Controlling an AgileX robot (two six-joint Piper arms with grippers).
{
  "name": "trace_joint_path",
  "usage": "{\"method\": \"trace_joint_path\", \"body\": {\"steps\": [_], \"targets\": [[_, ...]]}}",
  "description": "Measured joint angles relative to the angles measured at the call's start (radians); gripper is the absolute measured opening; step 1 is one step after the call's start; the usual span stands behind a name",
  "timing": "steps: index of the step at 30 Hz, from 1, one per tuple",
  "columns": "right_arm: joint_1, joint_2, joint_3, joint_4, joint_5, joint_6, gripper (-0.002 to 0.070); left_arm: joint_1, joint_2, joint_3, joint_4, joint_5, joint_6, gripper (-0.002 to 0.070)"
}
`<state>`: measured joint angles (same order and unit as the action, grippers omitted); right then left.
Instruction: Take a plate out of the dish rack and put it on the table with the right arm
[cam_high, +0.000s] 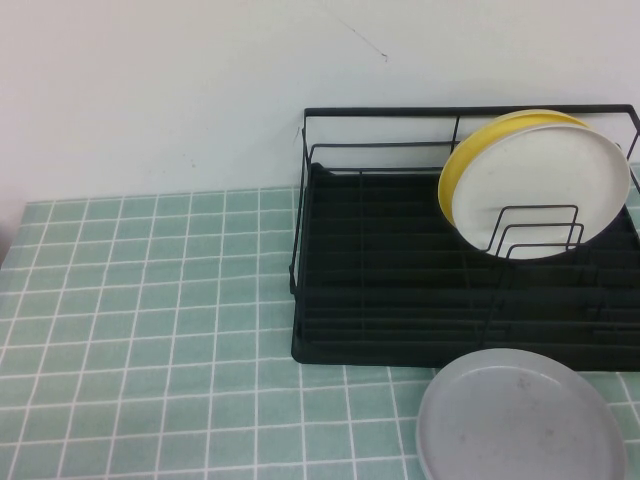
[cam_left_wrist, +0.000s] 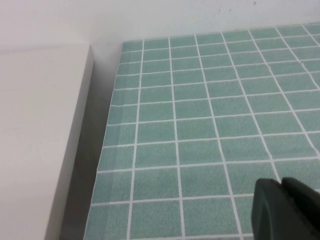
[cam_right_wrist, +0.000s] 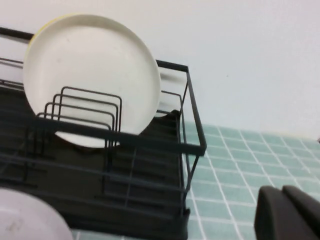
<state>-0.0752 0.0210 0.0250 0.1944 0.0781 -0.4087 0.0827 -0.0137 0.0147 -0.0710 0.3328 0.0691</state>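
Observation:
The grey plate (cam_high: 522, 418) lies flat on the green tiled table (cam_high: 150, 330), just in front of the black dish rack (cam_high: 400, 300); its edge also shows in the right wrist view (cam_right_wrist: 27, 220). Neither gripper shows in the high view. My right gripper (cam_right_wrist: 285, 195) is shut and empty, hovering over the tiles beside the rack's (cam_right_wrist: 190, 145) end, apart from the plate. My left gripper (cam_left_wrist: 282, 185) is shut and empty over bare tiles (cam_left_wrist: 200, 125) near the table's edge.
A white plate (cam_high: 540, 195) leans upright in the rack's wire dividers, with a yellow plate (cam_high: 470, 150) behind it; the white plate also shows in the right wrist view (cam_right_wrist: 95, 75). A white wall stands behind. A pale block (cam_left_wrist: 35, 140) borders the table's edge.

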Motion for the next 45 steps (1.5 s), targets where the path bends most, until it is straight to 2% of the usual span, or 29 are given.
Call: {"method": "trace_joint_path", "body": {"steps": [9,45], "targets": [[-0.013,-0.032,0.000,-0.004,0.259,0.009,-0.0001,0.000,0.000,0.000,0.000,0.000,0.000,-0.0003],[-0.013,-0.032,-0.004,-0.007,0.277,0.020,-0.0001,0.000,0.000,0.000,0.000,0.000,0.002,-0.0003]]}}
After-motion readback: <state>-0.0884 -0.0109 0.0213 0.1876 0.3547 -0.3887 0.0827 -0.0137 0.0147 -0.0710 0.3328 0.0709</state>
